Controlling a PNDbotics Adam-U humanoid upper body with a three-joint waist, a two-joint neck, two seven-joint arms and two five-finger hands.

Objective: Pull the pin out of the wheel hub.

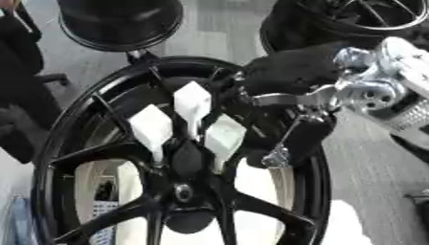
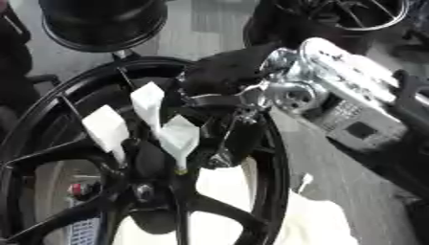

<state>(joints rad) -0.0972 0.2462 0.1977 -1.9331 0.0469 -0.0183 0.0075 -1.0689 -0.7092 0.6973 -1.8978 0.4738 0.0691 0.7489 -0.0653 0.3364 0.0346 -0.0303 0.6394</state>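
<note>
left eye view: your right robot hand (image 1: 293, 76) comes in from the upper right and sits over the rim of the black wheel hub (image 1: 180, 158), with its dark fingers (image 1: 289, 143) curled down beside the right-hand white pin (image 1: 224, 136). you cannot tell from here whether they are closed on it or only beside it. three white pins stand in a fan just above the centre bore (image 1: 183, 192), wide at the top and narrowing into the hub. they look like light, stiff plastic, so take one by its broad upper end and pull along its own axis.

right eye view: the silver wrist (image 2: 335, 91) shows in full here, and the gap between the fingers and the nearest pin is a little clearer, though contact is hidden. your left robot hand shows in neither view.
</note>
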